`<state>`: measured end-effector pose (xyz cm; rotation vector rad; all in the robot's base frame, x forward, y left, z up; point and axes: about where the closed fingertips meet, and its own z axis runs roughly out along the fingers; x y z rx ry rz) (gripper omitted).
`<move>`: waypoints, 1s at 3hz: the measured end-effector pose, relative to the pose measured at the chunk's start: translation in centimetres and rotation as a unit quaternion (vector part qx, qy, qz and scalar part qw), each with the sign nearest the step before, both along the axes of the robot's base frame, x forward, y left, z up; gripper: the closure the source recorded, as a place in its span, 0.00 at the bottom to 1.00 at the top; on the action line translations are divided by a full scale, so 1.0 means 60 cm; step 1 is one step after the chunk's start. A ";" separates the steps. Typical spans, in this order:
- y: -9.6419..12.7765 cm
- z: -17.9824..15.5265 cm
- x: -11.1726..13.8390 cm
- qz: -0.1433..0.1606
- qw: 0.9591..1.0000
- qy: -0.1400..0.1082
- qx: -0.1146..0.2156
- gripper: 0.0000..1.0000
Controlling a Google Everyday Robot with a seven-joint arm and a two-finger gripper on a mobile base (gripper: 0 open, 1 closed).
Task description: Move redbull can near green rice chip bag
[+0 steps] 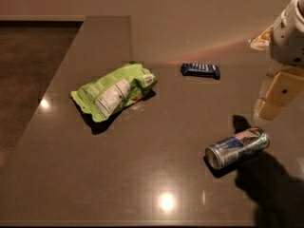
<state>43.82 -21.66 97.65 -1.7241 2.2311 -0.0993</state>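
The redbull can (pixel 237 147) lies on its side on the dark countertop at the lower right, silver top facing lower left. The green rice chip bag (pixel 114 91) lies flat at centre left, its white label panel facing up. My gripper (pixel 270 107) hangs at the right edge, just above and to the right of the can, apart from it and holding nothing. Its shadow falls on the counter below the can. The can and the bag are far apart.
A flat dark blue wrapped bar (pixel 200 70) lies behind the can, right of the bag. The countertop (pixel 142 175) ends at a left edge next to a dark floor. Ceiling lights glare on the surface.
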 end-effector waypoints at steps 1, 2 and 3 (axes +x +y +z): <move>0.000 0.000 0.000 0.000 1.000 0.000 0.000 0.00; 0.004 -0.008 0.000 0.014 1.000 0.021 0.004 0.00; 0.007 -0.033 -0.023 0.036 0.998 0.042 0.010 0.00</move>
